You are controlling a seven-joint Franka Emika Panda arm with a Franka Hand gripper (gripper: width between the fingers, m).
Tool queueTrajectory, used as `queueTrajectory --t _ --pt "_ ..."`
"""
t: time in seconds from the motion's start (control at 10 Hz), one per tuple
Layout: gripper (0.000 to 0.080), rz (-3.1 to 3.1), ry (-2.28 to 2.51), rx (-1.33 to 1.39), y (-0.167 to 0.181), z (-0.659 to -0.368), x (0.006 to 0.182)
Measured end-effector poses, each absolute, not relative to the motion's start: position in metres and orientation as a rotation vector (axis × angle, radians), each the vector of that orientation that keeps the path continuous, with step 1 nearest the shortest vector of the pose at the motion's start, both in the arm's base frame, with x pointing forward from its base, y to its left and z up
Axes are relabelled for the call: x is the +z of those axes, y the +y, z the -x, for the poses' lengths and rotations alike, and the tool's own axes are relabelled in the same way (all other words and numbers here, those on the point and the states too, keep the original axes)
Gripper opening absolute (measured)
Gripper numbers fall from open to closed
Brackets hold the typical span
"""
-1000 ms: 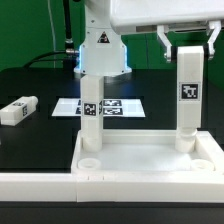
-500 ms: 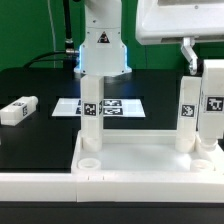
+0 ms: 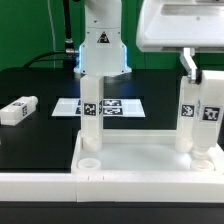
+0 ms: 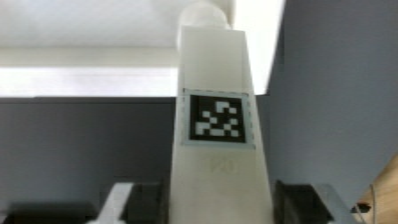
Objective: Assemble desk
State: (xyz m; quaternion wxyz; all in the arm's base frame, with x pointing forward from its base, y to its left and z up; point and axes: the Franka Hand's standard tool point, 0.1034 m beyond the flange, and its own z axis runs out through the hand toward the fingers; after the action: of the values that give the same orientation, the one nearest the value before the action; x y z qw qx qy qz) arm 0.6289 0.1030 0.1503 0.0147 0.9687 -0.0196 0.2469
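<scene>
The white desk slab [image 3: 140, 155] lies rimmed side up at the front. Two legs stand upright in its far sockets, one on the exterior view's left [image 3: 90, 110] and one on the right [image 3: 186, 112]. My gripper [image 3: 208, 72] is shut on a third leg [image 3: 212, 115], held upright with its lower end at the slab's near right corner socket; whether it is seated I cannot tell. In the wrist view this tagged leg [image 4: 217, 110] fills the middle between my gripper's [image 4: 217, 205] two fingers. A fourth leg [image 3: 18, 110] lies on the table at the left.
The marker board [image 3: 125, 104] lies flat behind the slab. A long white border rail [image 3: 60, 185] runs along the front edge. The robot base [image 3: 100, 50] stands at the back, before a green wall.
My gripper has carried the leg down and toward the exterior view's right. It went from in front of the far right leg to the near right corner of the slab.
</scene>
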Motion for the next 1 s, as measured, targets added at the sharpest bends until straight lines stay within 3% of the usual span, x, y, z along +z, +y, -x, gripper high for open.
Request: queueTrajectory --t 0.3,1.0 --pt "0.0288 -3.016 -0.066 0.778 0.101 -0.631 0.153" --pt "0.0288 -3.017 -0.082 0.757 0.102 -0.632 0.140"
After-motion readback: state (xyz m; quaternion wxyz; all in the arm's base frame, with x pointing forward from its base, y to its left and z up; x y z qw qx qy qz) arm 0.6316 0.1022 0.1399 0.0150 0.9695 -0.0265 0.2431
